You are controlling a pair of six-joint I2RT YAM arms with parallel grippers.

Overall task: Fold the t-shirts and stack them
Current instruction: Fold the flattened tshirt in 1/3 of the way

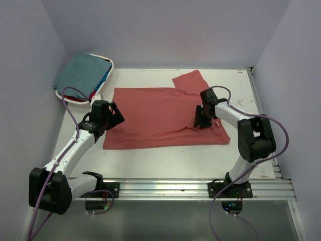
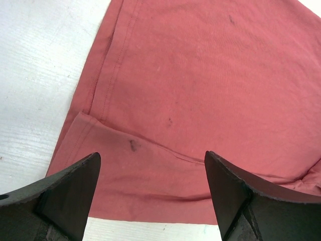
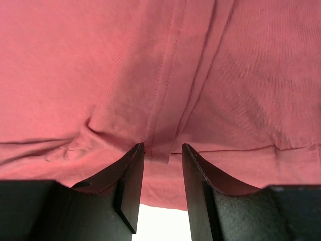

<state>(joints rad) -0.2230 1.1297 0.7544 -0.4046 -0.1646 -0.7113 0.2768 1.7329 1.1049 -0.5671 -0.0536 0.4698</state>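
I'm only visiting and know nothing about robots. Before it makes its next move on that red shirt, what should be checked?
1. Red shirt spread on the table: ok; one sleeve sticks out at the far side.
2. Left fingers wide apart over the shirt's left edge: ok.
3. Left fingers holding cloth: not ok; nothing is between them.
4. Right fingers gripping cloth: cannot tell; they stand close together with a seam at their tips.
5. Teal shirt out of the way in the basket: ok.
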